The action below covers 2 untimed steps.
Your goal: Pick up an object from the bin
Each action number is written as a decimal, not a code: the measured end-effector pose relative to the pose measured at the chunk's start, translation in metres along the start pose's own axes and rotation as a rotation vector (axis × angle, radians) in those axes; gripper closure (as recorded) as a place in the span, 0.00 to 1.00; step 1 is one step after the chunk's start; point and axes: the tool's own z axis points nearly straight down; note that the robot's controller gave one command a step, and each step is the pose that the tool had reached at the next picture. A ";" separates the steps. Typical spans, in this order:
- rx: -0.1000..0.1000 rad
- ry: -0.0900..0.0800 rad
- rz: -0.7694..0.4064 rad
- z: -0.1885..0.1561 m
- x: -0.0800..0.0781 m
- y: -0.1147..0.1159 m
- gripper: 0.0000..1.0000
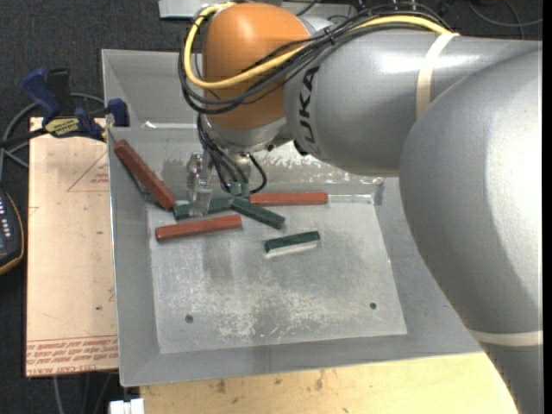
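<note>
grey arm (448,145) hovers above crossed green bars (259,214).

A grey metal bin (259,317), its floor worn dull and scratched pale at the centre, holds matt red-brown bars (198,227) and dark green bars (291,242) with a faint sheen; what the bars are made of cannot be told. Toward 2 o'clock, the arm (448,145) shows a smooth satin-grey shell, a glossy orange cover (250,59) and black and yellow plastic-sheathed cables (259,70). The gripper (201,190) is bare, bright metal.
</note>
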 end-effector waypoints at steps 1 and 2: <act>0.003 0.008 0.000 0.006 0.002 0.000 0.00; 0.003 0.010 -0.196 0.005 0.008 -0.039 0.00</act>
